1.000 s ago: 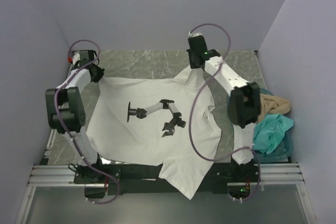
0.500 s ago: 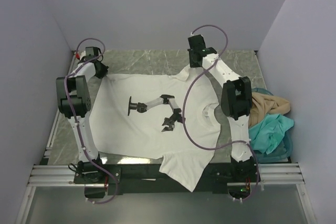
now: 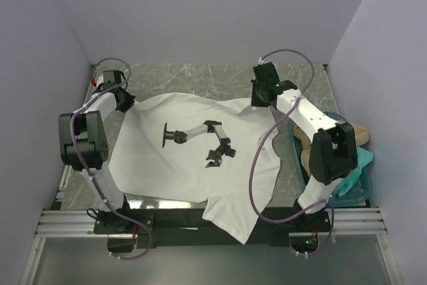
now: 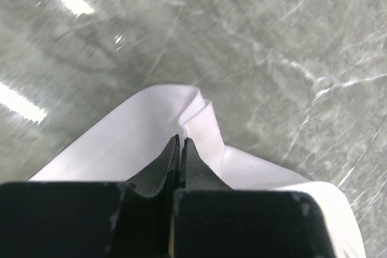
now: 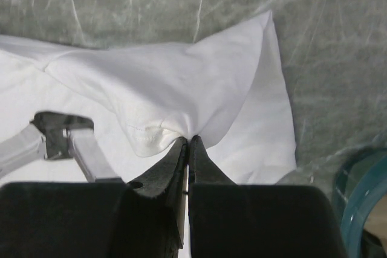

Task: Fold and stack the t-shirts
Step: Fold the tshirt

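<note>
Grey marbled table [image 3: 200, 78] carries the white shirt [image 3: 173, 171], spread flat, print [image 3: 200, 139] facing up, its near hem hanging over the front edge. Left gripper [image 4: 181, 144]: jaws pressed together, pinching the shirt's far-left corner just above the table. Right gripper [image 5: 188, 141]: jaws pressed together, pinching a fold at the far-right edge. At the table's right side, a basket [image 3: 363, 188] holds the tan shirt [image 3: 360, 131] and teal shirt [image 3: 359, 168].
</note>
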Robot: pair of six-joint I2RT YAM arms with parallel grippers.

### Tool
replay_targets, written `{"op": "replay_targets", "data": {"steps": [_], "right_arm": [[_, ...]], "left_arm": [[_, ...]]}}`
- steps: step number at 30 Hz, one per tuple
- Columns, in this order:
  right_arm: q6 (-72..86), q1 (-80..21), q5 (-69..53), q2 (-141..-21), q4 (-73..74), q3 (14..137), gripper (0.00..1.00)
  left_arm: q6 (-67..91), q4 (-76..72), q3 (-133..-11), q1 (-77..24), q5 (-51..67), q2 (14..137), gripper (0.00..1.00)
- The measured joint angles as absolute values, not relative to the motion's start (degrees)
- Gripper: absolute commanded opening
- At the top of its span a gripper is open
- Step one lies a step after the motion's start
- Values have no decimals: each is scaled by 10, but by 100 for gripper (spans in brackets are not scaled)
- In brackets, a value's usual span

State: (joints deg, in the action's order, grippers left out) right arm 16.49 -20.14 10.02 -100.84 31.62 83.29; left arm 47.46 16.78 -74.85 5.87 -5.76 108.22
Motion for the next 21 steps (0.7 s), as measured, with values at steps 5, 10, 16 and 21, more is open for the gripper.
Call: {"op": "replay_targets", "data": {"steps": [5,10,16,21], "right_arm": [[187,-216,96,-937,313,750,0],[199,-231,95,-859,317,689,0],[208,-244,96,-789,315,629,1],[212,-249,96,-758,322,574,3]], "left_arm": [[474,163,-710,59,-60,1054,1],[474,158,-675,59,-64,1033,1],[474,157,-641,63,-76,999,1],[474,156,-624,73,-82,976,1]]}}
